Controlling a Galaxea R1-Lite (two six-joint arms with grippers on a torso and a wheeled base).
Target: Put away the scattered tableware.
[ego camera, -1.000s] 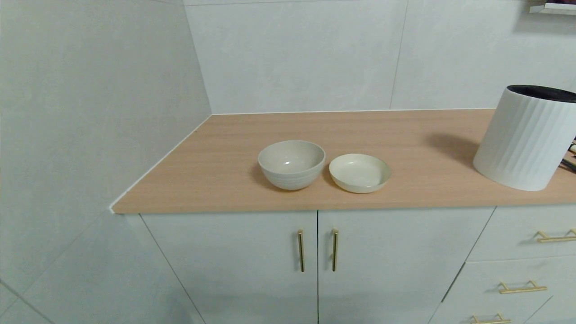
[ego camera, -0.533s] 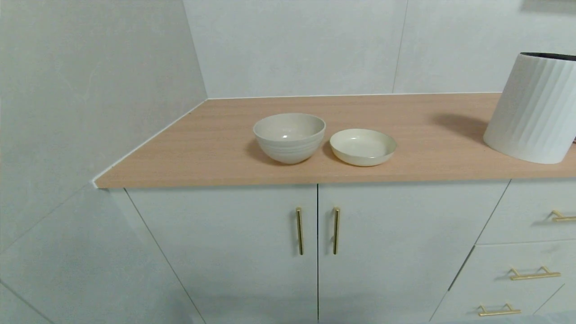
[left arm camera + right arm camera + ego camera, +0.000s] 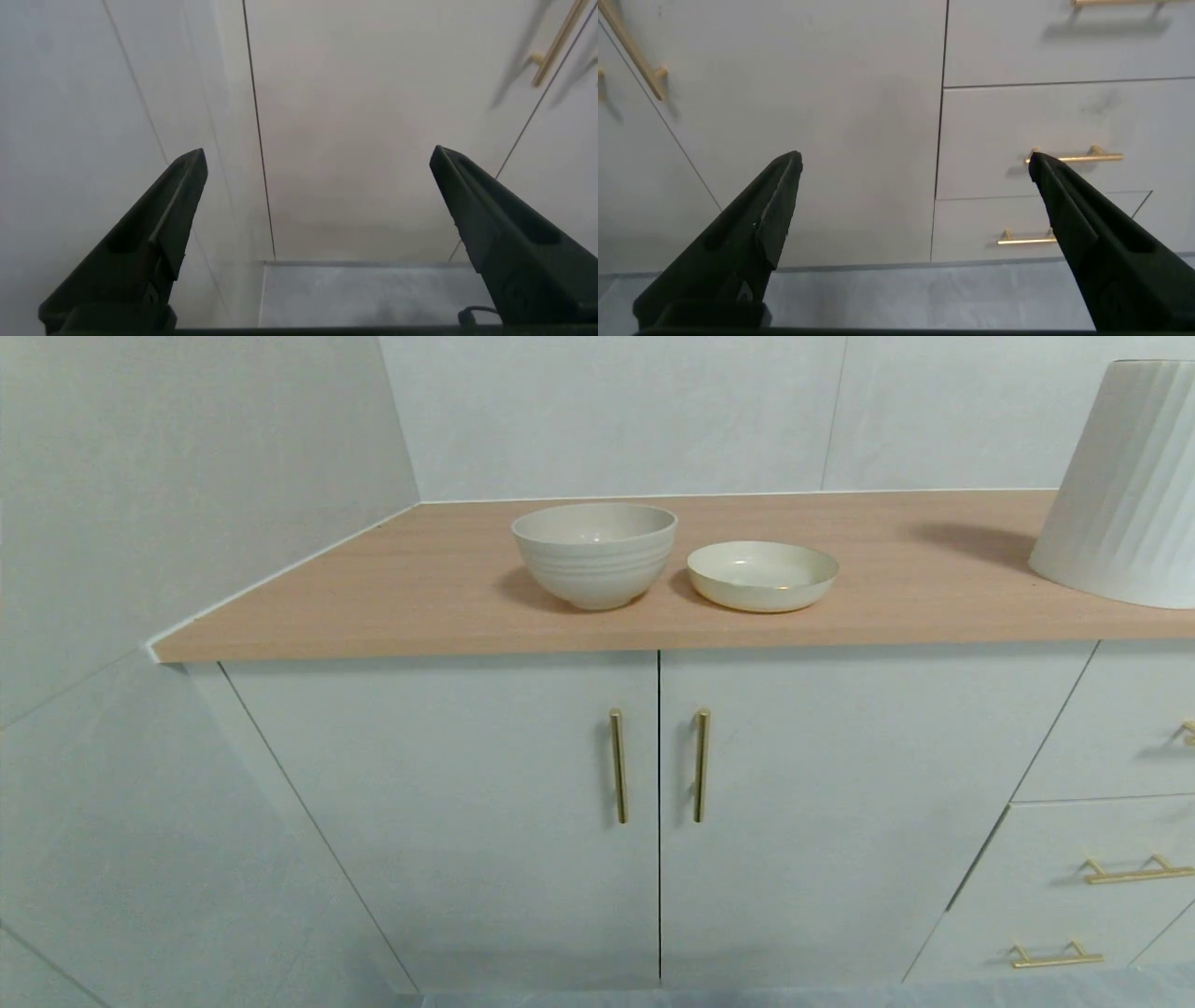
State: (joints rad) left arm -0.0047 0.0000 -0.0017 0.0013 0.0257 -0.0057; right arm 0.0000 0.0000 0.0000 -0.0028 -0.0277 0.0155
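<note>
Tiled wall (image 3: 187, 476) bounds the tabletop (image 3: 373, 607) on the left.

Deep off-white bowl (image 3: 594, 553): upright on the tabletop, near its front edge, above the left cabinet door (image 3: 448, 803). Shallow cream dish (image 3: 762, 575): upright, just beside the bowl on its right, narrow gap between them, above the right cabinet door (image 3: 822, 803). White ribbed container (image 3: 1120, 485): far right of the tabletop, well apart from the dish.

Both doors shut; two gold bar handles (image 3: 617, 765) flank the centre seam. Drawers (image 3: 1102, 840) at right, shut.

Left gripper (image 3: 318, 159): jaws spread wide, nothing between them, facing the cabinet front low down by the floor. Right gripper (image 3: 913, 163): jaws likewise spread and empty, facing the drawer fronts (image 3: 1046, 131).
</note>
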